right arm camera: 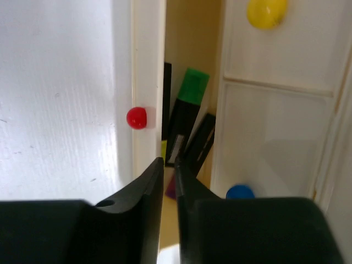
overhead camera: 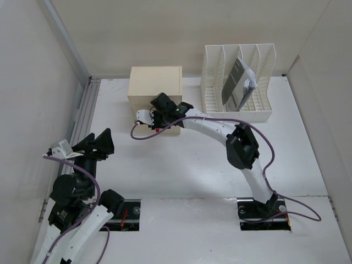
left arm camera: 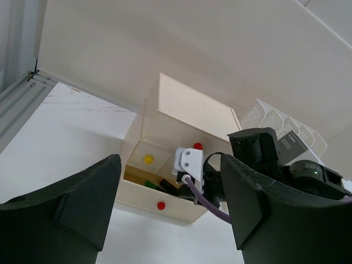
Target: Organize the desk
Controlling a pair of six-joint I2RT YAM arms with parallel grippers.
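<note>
Right claw [right arm camera: 169, 163], fingers nearly pressed together, sits at the open red-knobbed drawer [right arm camera: 147, 66]; whether it pinches the front, I cannot tell. Just beyond it, markers [right arm camera: 190, 110] lie inside. Left claw [left arm camera: 170, 165] hangs spread, empty. The tabletop [overhead camera: 181, 176] below both shows nothing loose, so probably only closing remains.

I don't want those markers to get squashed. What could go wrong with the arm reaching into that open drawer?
1. The right pincer sits tight against the open drawer's front. A sideways nudge might shove the small drawer box across the desk.
2. Its tips could bump the green-capped marker leaning inside, or the marker might jam if the drawer is pushed shut.
</note>
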